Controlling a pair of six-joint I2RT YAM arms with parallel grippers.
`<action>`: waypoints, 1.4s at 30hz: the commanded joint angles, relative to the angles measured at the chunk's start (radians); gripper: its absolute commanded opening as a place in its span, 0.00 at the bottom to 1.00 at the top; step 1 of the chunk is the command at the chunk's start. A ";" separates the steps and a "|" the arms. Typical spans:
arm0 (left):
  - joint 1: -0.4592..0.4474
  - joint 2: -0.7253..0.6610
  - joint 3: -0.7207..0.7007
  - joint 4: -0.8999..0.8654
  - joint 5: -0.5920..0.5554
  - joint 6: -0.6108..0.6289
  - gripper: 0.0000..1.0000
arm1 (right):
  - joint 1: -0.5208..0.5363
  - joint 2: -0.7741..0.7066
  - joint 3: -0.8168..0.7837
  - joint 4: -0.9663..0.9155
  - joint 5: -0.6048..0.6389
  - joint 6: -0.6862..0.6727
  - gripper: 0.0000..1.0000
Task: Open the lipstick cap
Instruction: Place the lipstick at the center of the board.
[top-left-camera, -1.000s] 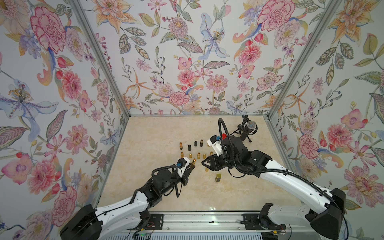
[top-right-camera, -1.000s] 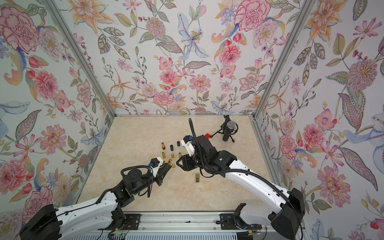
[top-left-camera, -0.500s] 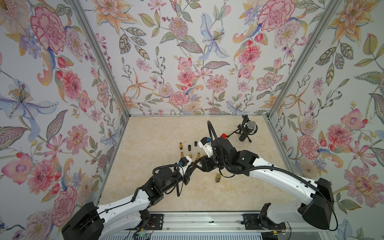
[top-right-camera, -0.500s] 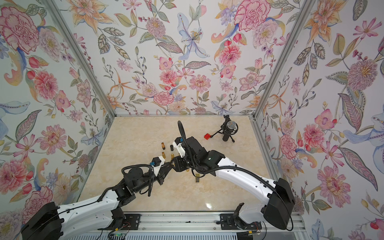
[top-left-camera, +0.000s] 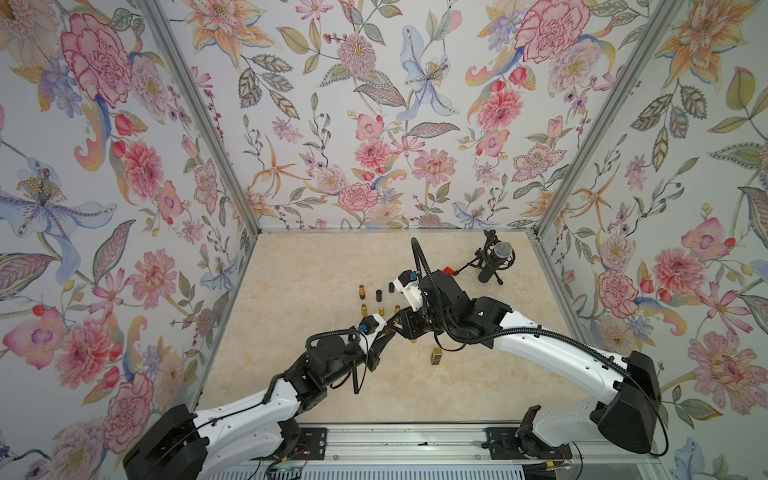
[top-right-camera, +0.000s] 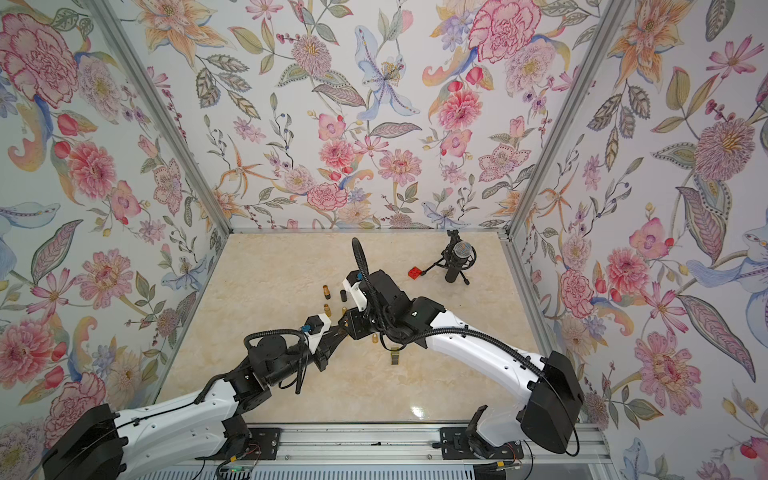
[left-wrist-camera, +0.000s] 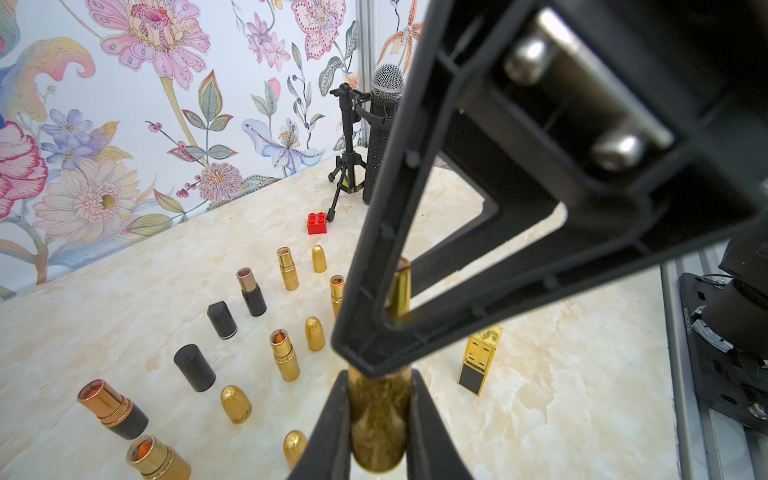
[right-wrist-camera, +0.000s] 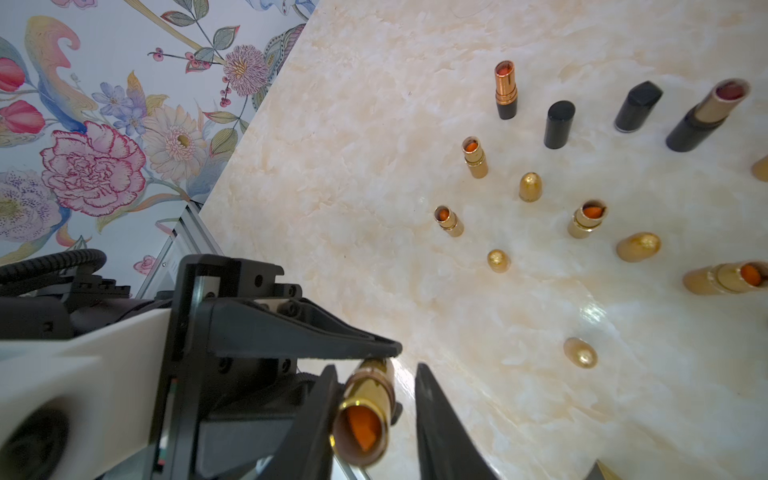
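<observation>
A gold lipstick (left-wrist-camera: 378, 415) hangs above the table with my left gripper (left-wrist-camera: 378, 376) shut on its glittery end. In the right wrist view the lipstick (right-wrist-camera: 365, 399) points its other end at the camera: an open shiny tube with the orange stick showing inside. My right gripper (right-wrist-camera: 374, 368) straddles that tube. One finger (right-wrist-camera: 320, 399) rests against it, and a gap shows between the tube and the other finger (right-wrist-camera: 428, 399). In both top views the two grippers meet nose to nose over the table's middle, left gripper (top-left-camera: 384, 334) and right gripper (top-left-camera: 400, 324).
Several open lipsticks (right-wrist-camera: 475, 157), loose gold bullet caps (right-wrist-camera: 530, 187) and black caps (right-wrist-camera: 559, 124) stand on the marble table (top-left-camera: 316, 266). A square gold lipstick (left-wrist-camera: 480, 359) stands apart. A microphone on a tripod (top-left-camera: 496, 259) and a red brick (left-wrist-camera: 317, 223) sit at the back right.
My right arm has swung left to the left gripper. Its jaws have come round the lipstick's free end and narrowed. The left gripper has kept its hold and barely moved.
</observation>
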 joint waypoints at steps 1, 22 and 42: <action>-0.006 -0.007 0.032 -0.014 0.013 0.015 0.08 | 0.007 0.007 0.038 0.009 0.008 -0.023 0.32; -0.006 -0.009 0.036 -0.026 -0.011 0.016 0.21 | 0.007 0.003 0.027 0.009 0.002 -0.016 0.21; -0.005 -0.264 0.005 -0.360 -0.180 -0.160 0.99 | -0.030 0.179 0.021 -0.038 0.305 -0.046 0.21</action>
